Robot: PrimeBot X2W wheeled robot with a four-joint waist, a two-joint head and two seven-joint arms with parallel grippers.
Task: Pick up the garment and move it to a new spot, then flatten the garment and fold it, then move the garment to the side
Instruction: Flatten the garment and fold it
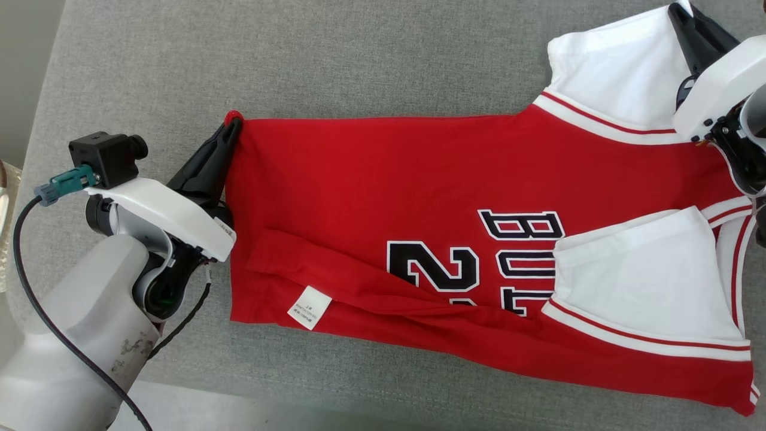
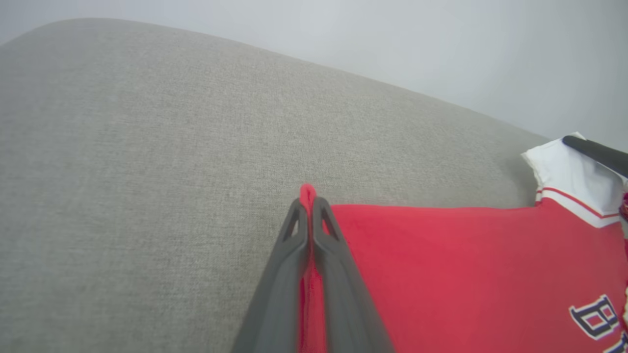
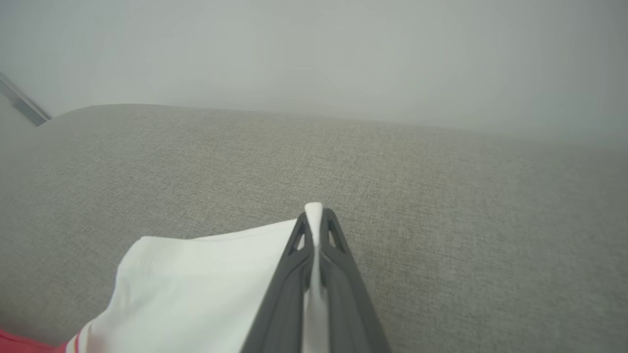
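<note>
Red jersey (image 1: 371, 179), lettering (image 1: 520, 227) partly hidden by white sleeve (image 1: 640, 281)

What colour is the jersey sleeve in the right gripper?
The sleeve is white, with red-striped trim at its seam; clearest in the head view.

The garment (image 1: 371, 179) is lying as smooth, matt red and white cloth, and its lettering (image 1: 520, 239) is looking flat and printed. A small label (image 1: 309, 307) is looking papery. The counter (image 1: 299, 60) is showing coarse, matt grey woven fabric. The left pincer (image 1: 230, 127) and right pincer (image 1: 679, 12) are looking like matt dark plastic. The wrist housing (image 1: 167, 215) is gleaming as smooth white plastic.
</note>
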